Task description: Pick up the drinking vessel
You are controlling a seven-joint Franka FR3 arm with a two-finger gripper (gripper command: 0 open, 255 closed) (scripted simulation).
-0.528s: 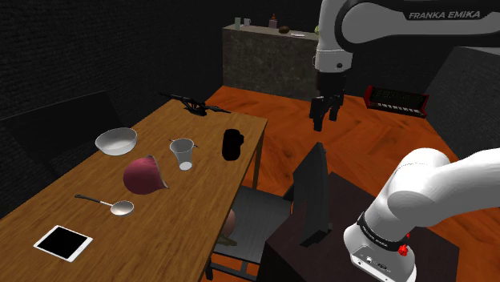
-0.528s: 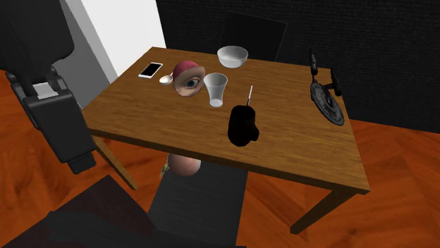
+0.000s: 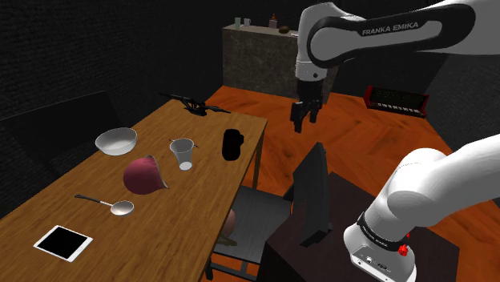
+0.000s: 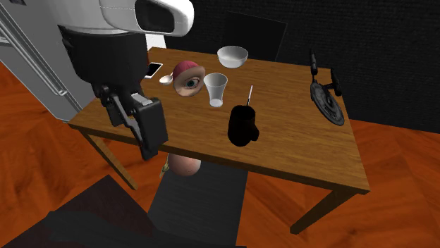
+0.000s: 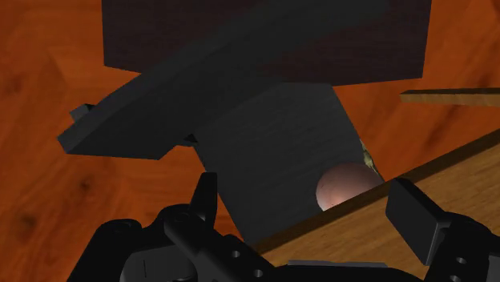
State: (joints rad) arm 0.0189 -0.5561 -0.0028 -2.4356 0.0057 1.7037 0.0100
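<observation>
A pale see-through cup [image 3: 183, 152] [image 4: 216, 89] stands upright near the middle of the wooden table [image 3: 72, 200] [image 4: 303, 151]. A black mug [image 3: 232, 144] [image 4: 243, 127] stands closer to the table's chair-side edge. My black gripper [image 3: 303, 118] [image 4: 144, 130] hangs open and empty in the air, off the table, above the floor beyond the table's corner. In the wrist view the gripper [image 5: 308, 204] has its fingers apart, looking down on the dark chair [image 5: 272, 160] and the table's edge [image 5: 449, 156].
On the table lie a grey bowl [image 3: 117, 141] [image 4: 233, 56], a maroon eyeball-like object [image 3: 144, 175] [image 4: 187, 77], a spoon [image 3: 108, 204], a flat tablet [image 3: 63, 242] and a black ship model [image 3: 192, 104] [image 4: 326, 95]. A pinkish ball [image 4: 185, 166] [image 5: 344, 186] sits under the table by the chair [image 3: 312, 192].
The arm has swung towards the shoulder view's left, nearer the table's corner. In the second exterior view the gripper has moved right and closer to the table's edge.
</observation>
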